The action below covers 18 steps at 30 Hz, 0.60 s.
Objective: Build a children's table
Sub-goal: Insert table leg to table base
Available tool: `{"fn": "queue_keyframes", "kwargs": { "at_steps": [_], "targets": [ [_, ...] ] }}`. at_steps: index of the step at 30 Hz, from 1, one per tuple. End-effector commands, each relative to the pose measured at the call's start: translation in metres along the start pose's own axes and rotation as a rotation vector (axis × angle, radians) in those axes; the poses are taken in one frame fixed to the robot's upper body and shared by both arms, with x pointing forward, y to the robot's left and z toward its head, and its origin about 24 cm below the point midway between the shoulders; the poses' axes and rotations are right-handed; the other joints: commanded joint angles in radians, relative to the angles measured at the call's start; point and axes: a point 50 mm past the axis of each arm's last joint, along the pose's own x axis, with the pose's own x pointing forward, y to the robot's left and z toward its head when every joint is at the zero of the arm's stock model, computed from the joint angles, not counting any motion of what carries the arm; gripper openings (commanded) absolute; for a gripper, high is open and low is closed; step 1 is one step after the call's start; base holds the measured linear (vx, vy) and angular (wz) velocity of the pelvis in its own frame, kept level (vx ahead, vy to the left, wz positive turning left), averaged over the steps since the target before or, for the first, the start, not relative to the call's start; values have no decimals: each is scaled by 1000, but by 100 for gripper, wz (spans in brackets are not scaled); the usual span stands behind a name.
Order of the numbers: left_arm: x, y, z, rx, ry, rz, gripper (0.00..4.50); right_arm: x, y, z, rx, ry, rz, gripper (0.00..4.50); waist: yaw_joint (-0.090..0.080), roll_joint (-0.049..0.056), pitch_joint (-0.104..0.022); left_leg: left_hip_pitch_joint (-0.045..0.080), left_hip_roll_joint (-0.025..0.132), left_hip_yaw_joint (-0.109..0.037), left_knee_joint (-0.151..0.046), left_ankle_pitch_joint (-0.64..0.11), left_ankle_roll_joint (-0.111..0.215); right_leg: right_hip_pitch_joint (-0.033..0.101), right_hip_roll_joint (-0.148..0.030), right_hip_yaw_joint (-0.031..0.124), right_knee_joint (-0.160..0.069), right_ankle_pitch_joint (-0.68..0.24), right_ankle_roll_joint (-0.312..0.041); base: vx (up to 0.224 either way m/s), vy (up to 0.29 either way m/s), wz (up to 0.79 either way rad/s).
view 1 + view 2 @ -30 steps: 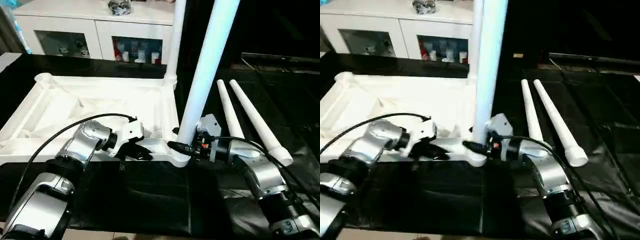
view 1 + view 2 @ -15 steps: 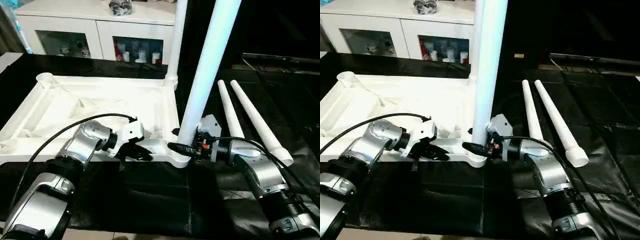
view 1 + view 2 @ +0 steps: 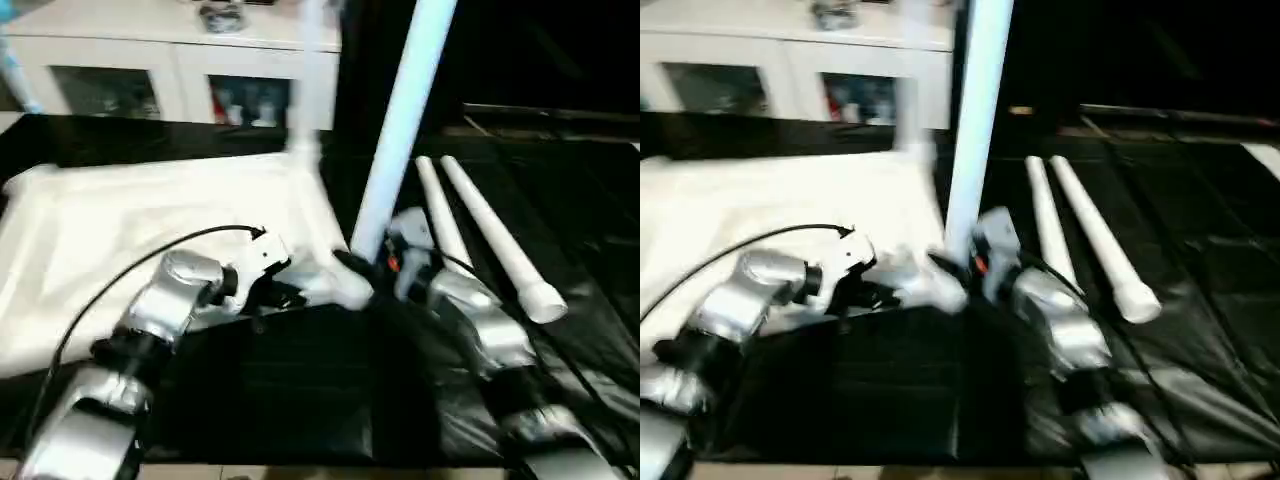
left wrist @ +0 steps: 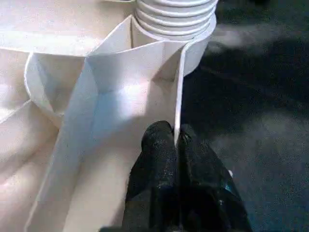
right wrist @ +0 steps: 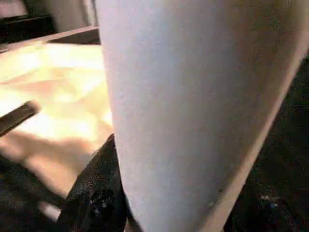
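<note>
The white table top (image 3: 120, 220) lies upside down on black cloth, ribs facing up. One white leg (image 3: 402, 110) stands upright in its near right corner socket (image 3: 350, 292). My right gripper (image 3: 362, 270) is shut on that leg's base, and a black finger (image 5: 96, 193) presses its side. My left gripper (image 4: 175, 137) is shut on the thin near rim wall of the top, close to the ribbed socket (image 4: 175, 19). A second leg (image 3: 305, 90) stands in the far right corner. Two loose legs (image 3: 438, 215) (image 3: 492, 240) lie to the right.
A white cabinet (image 3: 150, 60) with glass doors stands behind the table top. Black cloth (image 3: 300, 390) covers the work surface in front and to the right. A black cable (image 3: 150, 260) loops over my left forearm.
The whole picture has swung and tilted, so the camera moved. Both grippers keep the same holds on the rim and the upright leg.
</note>
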Motion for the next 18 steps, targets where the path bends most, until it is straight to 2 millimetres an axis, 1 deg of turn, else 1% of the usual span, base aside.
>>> {"fn": "queue_keyframes", "kwargs": {
  "at_steps": [1,2,3,4,5,6,7,8,9,11,13,15,18],
  "targets": [
    [-5,-8,36,9,-175,45,0,4,-1,-34,84,157,-128,193,5,-9,-58,-2,74,-43,-73,-161,8,46,-122,75,-81,-287,-204,0,0,0],
    [-5,-8,36,9,-175,45,0,4,-1,-34,84,157,-128,193,6,-5,-56,-2,70,-41,-72,-155,15,45,-119,74,-86,-288,-200,0,0,0],
    [-3,-12,38,15,-174,57,0,8,0,-33,86,162,-158,193,9,-2,-60,3,72,-38,-68,-142,22,44,-120,78,-84,-255,-201,0,0,0],
    [-3,-12,38,15,-174,57,0,8,0,-33,86,162,-158,193,9,-1,-61,1,71,-37,-70,-123,30,43,-112,76,-80,-204,-206,0,0,0],
    [1,-16,40,28,-160,85,0,15,2,-30,84,166,-176,193,8,-15,-63,2,73,-35,-70,-113,35,43,-111,75,-75,-178,-209,0,0,0],
    [1,-16,39,38,-148,99,0,17,3,-29,79,167,-176,193,10,-8,-63,0,73,-38,-71,-99,41,45,-112,74,-70,-148,-219,0,0,0],
    [2,-15,38,44,-136,110,0,17,4,-28,75,165,-171,193,10,-6,-63,1,74,-37,-70,-99,42,43,-112,74,-69,-139,-220,0,0,0],
    [3,-15,38,47,-128,117,0,18,4,-28,73,165,-169,193,10,-8,-62,1,74,-36,-70,-97,44,43,-111,75,-68,-122,-221,0,0,0],
    [3,-14,38,42,-123,126,0,18,5,-29,73,164,-170,193,11,-6,-61,1,75,-36,-71,-108,42,43,-112,75,-69,-120,-219,0,0,0],
    [2,-13,38,32,-118,139,0,18,5,-30,74,165,-177,193,10,-10,-60,3,75,-36,-73,-132,32,43,-113,75,-70,-139,-217,0,0,0],
    [2,-13,38,32,-118,139,0,18,5,-30,74,165,-177,193,11,-11,-57,4,74,-36,-74,-161,20,42,-114,77,-76,-181,-208,0,0,0],
    [2,-13,38,32,-118,139,0,18,5,-30,74,165,-177,193,11,-12,-58,5,74,-37,-74,-165,16,42,-114,77,-77,-193,-201,0,0,0],
    [2,-13,38,31,-118,140,0,18,5,-30,74,165,-178,193,11,-12,-59,3,75,-37,-74,-151,18,43,-114,77,-73,-168,-203,0,0,0]
  ]
}}
